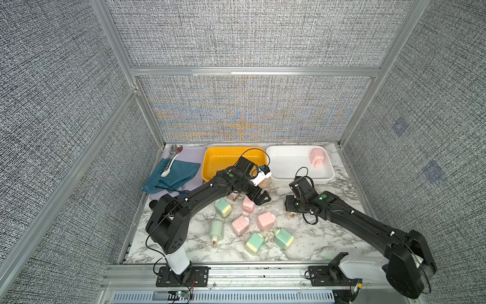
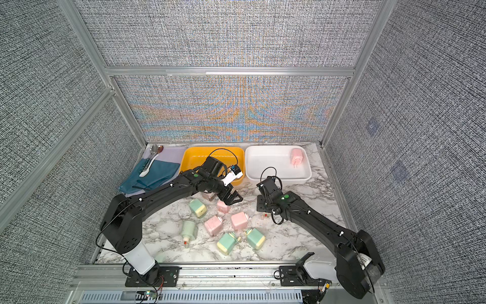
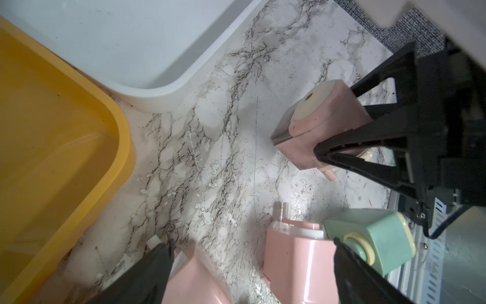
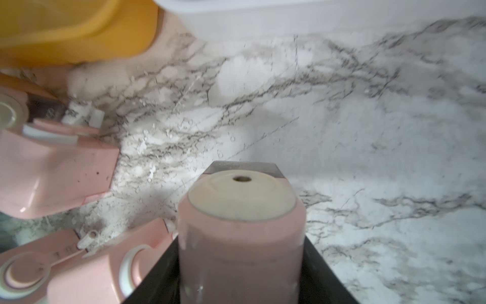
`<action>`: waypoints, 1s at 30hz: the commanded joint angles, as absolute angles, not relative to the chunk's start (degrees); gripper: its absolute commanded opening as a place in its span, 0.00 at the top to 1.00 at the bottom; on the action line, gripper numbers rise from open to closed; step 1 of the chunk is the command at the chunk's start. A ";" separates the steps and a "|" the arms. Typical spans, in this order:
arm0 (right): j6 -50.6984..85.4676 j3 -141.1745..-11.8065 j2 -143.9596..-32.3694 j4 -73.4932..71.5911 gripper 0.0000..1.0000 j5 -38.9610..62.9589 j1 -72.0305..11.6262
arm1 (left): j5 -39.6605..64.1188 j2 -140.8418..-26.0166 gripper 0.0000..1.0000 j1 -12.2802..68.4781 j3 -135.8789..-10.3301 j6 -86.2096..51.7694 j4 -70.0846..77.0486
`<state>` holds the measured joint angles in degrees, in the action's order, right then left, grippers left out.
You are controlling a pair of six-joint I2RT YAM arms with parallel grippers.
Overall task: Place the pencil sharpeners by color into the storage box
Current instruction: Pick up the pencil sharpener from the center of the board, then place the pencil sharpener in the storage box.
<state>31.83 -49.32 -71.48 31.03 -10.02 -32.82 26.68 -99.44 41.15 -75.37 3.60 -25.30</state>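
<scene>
The right gripper (image 3: 335, 121) is clamped on a pink sharpener (image 4: 240, 226), a finger on each side, low over the table (image 1: 315, 237) just in front of the white tub (image 1: 299, 181); whether it has left the surface I cannot tell. The left gripper (image 1: 263, 199) hangs empty, jaws wide apart, over the loose pinks (image 1: 248, 205) just beside. One more pink (image 1: 317, 157) lies in the white tub, the yellow tub (image 1: 234, 148) holds nothing, and four greens (image 1: 223, 208) lie on the table nearer the robot. The likely trouble is the grip. The fingers seem to sit toward the block's back end, so the front could sag and the smooth plastic could slide out during the lift. The crank sticking out below could catch the white tub's rim if the carry is too low. The dark clear drawer at the front may work loose and spill shavings. The two arms are close together, so a swing toward the tub could clip the left one or knock the loose pinks. A release over the yellow tub would mix the colours
</scene>
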 commanded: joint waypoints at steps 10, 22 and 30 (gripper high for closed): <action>11.06 -56.42 -69.29 17.30 1.00 -1.05 -20.15 | 10.55 -104.75 0.01 41.13 -81.66 -11.00 -20.75; 3.45 -62.86 -73.70 14.17 1.00 1.33 -10.93 | -0.87 -116.72 0.01 40.97 -99.02 -22.47 -28.85; -1.24 -67.07 -79.51 14.67 1.00 -0.74 -7.52 | -4.77 -124.15 0.01 40.74 -108.06 -27.03 -31.42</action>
